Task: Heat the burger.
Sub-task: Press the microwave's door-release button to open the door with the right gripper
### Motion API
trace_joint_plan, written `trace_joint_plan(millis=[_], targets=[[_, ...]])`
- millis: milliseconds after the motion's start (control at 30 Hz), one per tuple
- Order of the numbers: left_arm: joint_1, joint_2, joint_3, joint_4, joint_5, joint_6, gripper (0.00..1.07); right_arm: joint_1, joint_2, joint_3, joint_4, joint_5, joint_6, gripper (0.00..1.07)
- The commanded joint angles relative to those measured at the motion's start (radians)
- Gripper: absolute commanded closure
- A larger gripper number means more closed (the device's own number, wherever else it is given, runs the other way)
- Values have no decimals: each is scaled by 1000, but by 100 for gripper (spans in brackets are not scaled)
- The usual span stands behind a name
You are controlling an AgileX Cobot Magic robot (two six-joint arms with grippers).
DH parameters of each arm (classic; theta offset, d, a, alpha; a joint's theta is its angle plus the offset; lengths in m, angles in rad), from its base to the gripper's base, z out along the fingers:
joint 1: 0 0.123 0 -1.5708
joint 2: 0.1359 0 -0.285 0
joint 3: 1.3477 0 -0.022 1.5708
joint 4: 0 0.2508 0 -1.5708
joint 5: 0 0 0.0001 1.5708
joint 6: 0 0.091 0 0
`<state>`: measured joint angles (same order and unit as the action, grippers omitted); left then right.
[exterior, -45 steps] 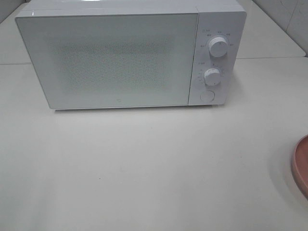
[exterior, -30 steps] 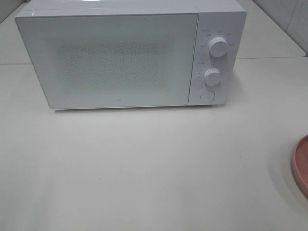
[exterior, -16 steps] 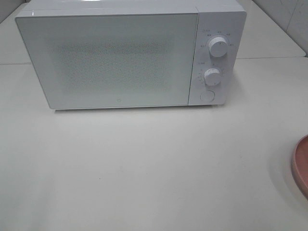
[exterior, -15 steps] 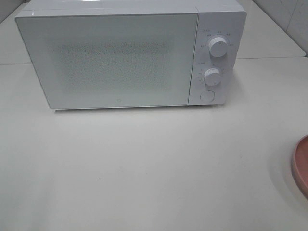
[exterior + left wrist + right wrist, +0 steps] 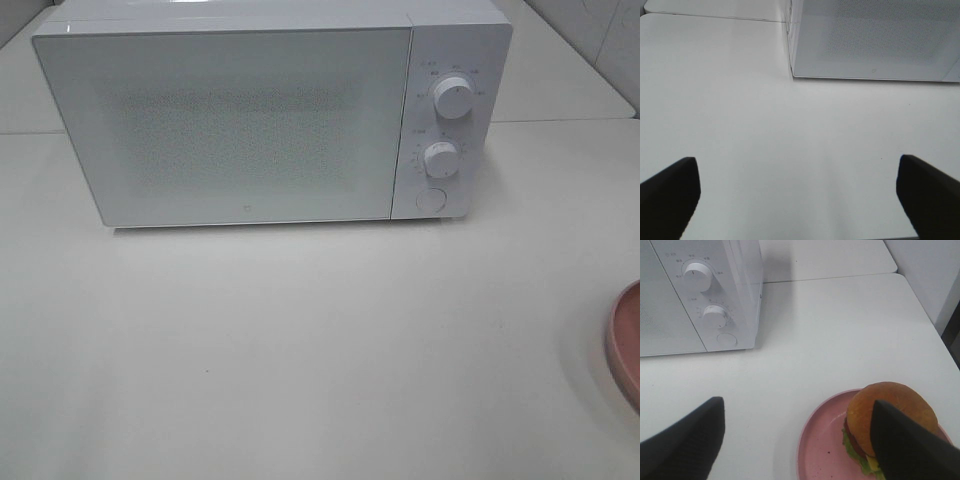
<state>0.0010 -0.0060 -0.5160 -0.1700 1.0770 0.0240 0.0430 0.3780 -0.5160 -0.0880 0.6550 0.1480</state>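
Observation:
The burger (image 5: 886,411), with a golden-brown domed bun and green lettuce showing, sits on a pink round plate (image 5: 822,440) in the right wrist view. One dark finger covers part of it. Only the plate's rim (image 5: 624,345) shows at the right edge of the exterior view. The white microwave (image 5: 270,110) stands at the back of the table with its door shut. It also shows in the left wrist view (image 5: 875,45) and the right wrist view (image 5: 700,290). My right gripper (image 5: 797,440) is open above the table beside the plate. My left gripper (image 5: 800,197) is open and empty over bare table.
The microwave's panel has two round knobs (image 5: 453,98) (image 5: 439,158) and a round button (image 5: 430,200) at its right side. The white table (image 5: 320,350) spreads in front of it. A wall (image 5: 925,270) rises at the right of the table.

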Motion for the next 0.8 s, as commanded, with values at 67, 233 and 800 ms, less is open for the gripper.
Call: trace_joint_plan(millis=[67,233,800], targets=[[2,-16,2,0,-13,1,6,-8,52,-8,-10,-70,-10,31],[2,-16,2,0,-13,1,6,-8,135,-8,-10,-154,-10,31],[2,-16,2,0,-13,1,6,-8,433,2,-35,-558,-10,31]])
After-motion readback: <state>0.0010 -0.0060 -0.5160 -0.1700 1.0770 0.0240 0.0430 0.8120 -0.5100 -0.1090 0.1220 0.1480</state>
